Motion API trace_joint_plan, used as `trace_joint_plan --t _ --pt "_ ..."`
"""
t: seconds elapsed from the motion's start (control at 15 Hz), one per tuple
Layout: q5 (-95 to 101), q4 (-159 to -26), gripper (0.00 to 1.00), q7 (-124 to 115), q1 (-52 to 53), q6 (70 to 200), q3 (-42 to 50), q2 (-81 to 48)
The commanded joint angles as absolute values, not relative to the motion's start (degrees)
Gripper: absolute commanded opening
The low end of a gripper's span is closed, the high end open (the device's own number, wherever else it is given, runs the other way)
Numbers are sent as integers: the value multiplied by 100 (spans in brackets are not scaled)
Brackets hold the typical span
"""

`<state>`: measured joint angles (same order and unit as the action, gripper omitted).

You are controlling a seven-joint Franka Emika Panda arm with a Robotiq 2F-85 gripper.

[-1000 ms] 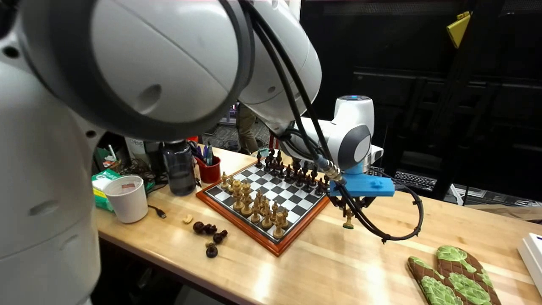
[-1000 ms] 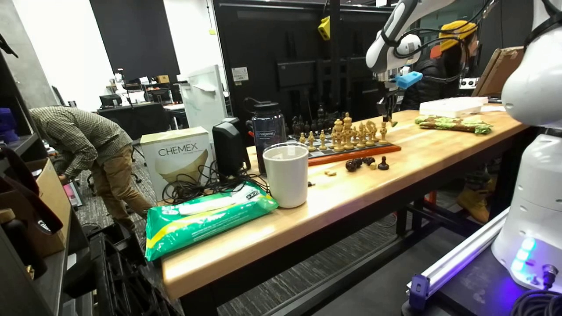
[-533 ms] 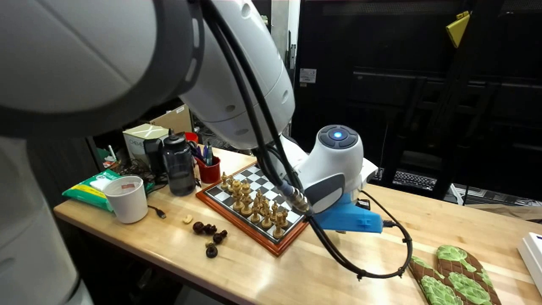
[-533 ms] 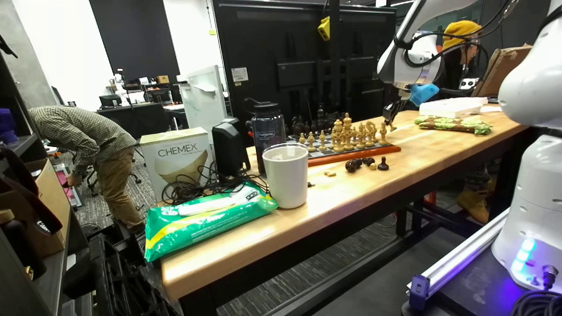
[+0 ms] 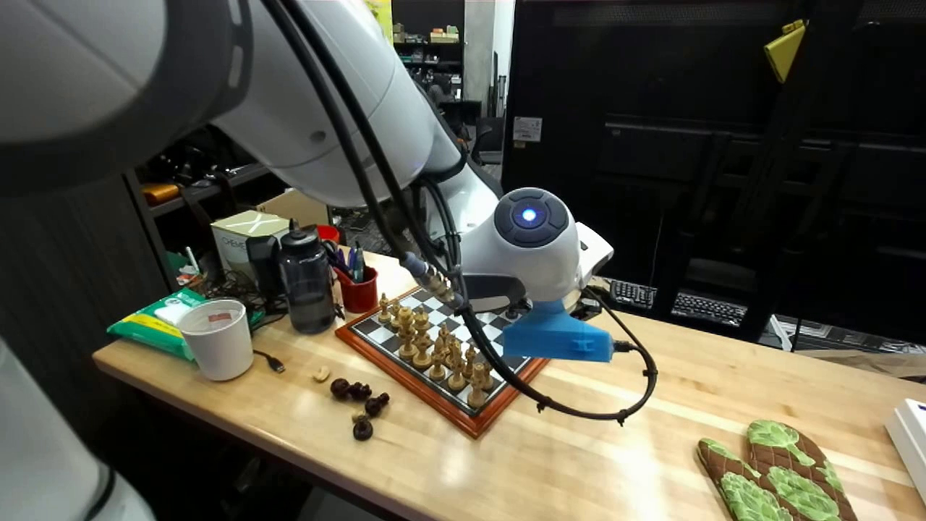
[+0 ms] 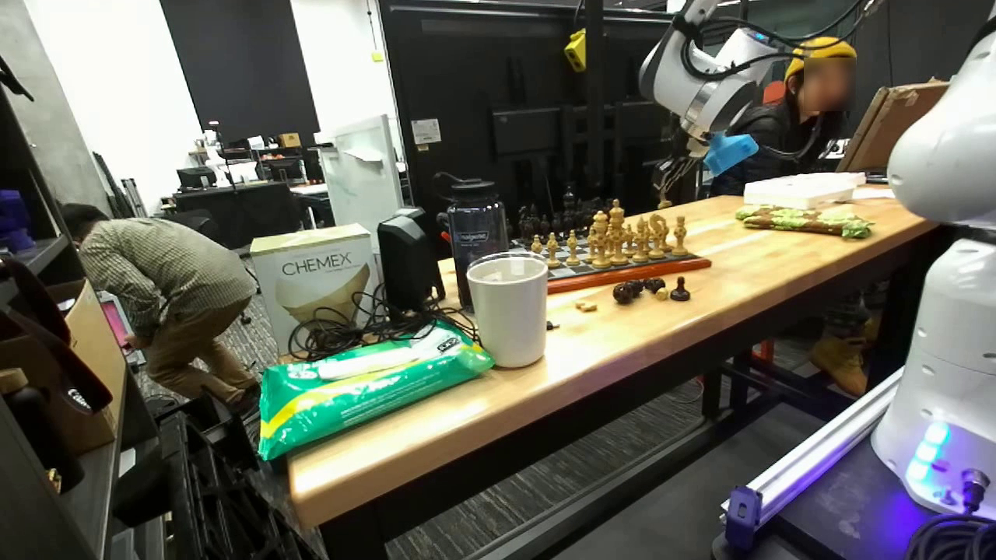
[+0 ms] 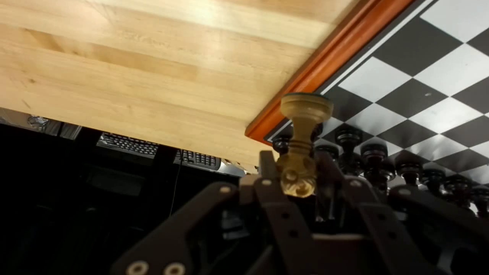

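Observation:
My gripper point(image 7: 297, 164) is shut on a light wooden chess piece point(image 7: 305, 118), holding it by its carved top with its green-bottomed base pointing away from the fingers. The piece point(image 6: 664, 204) is in the air near the chessboard's right edge in an exterior view. In another exterior view the fingers and piece are hidden behind the blue mount point(image 5: 557, 336). The chessboard point(image 5: 412, 383) has a red-brown wooden rim. Light pieces point(image 5: 405, 340) stand along its near side. Dark pieces point(image 7: 374, 152) stand along the far side, below the fingers in the wrist view.
Several loose pieces point(image 5: 362, 430) lie on the table in front of the board. A white cup point(image 5: 217, 340), dark water bottle point(image 5: 307, 286), red pen cup point(image 5: 359, 291) and green pack point(image 6: 366, 389) stand left. An oven mitt point(image 5: 788, 470) and white box point(image 6: 801, 189) lie right.
The arm dipped, then rose and moved left toward the board's far side with the piece in the gripper. The wrist tilted. The board and table objects stayed put. A person in the background shifted.

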<state>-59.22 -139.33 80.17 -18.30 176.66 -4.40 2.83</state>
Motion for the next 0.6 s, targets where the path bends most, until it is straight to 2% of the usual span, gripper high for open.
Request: trace_joint_plan --t 0.0,0.53 --pt "-7432 -13825 7 9590 -1858 17395 -107 334" --pt "-9785 -13407 7 12482 -2342 16487 504 -552"
